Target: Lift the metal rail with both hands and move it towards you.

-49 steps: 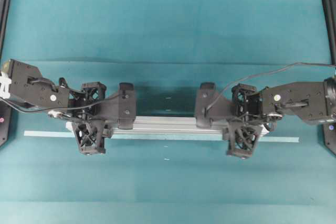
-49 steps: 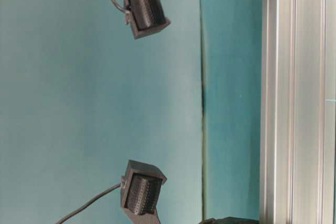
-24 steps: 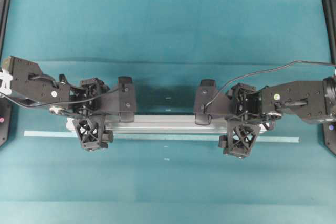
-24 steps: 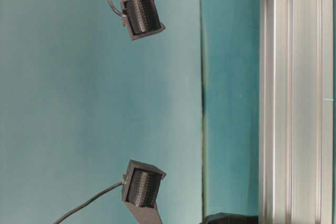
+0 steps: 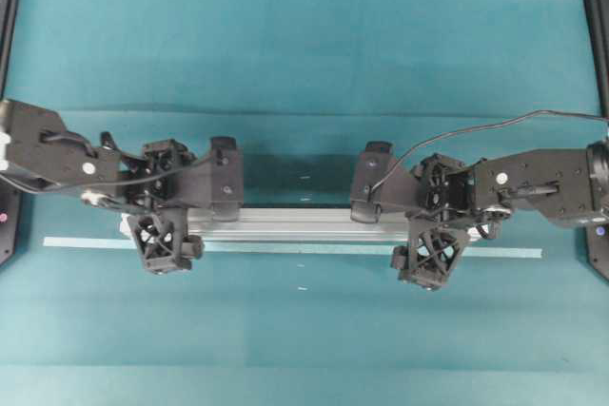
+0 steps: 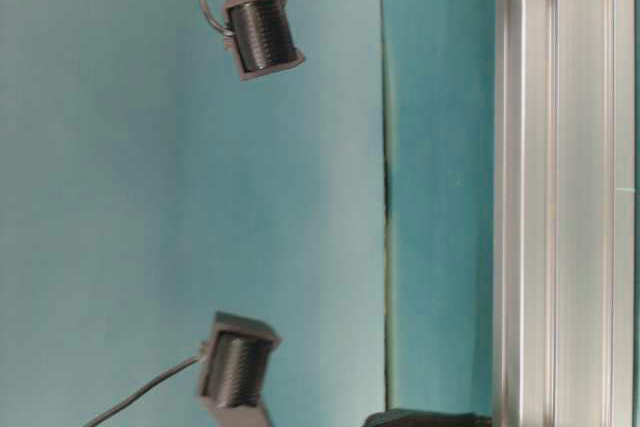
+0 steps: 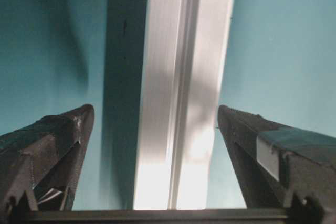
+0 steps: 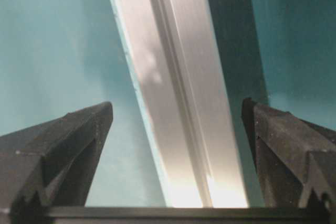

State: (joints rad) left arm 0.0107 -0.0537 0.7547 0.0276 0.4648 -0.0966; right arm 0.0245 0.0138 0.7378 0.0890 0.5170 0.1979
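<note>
The metal rail [image 5: 304,225] (centre of the overhead view) has just been released: left gripper [image 7: 152,124] and right gripper [image 8: 176,124] are now spread wide, clear of it, so the move is judged finished.

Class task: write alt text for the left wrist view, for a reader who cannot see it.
A grooved metal rail lies on the teal table, running up the frame between the open left tool's two black fingers, which stand clear of it.

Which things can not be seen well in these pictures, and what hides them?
- Overhead view: both ends of the long silver grooved metal rail are covered by the black left gripper and right gripper.
- Table-level view: the rail runs off the frame edges.
- Wrist views: the rail's near part is glare-washed.
</note>
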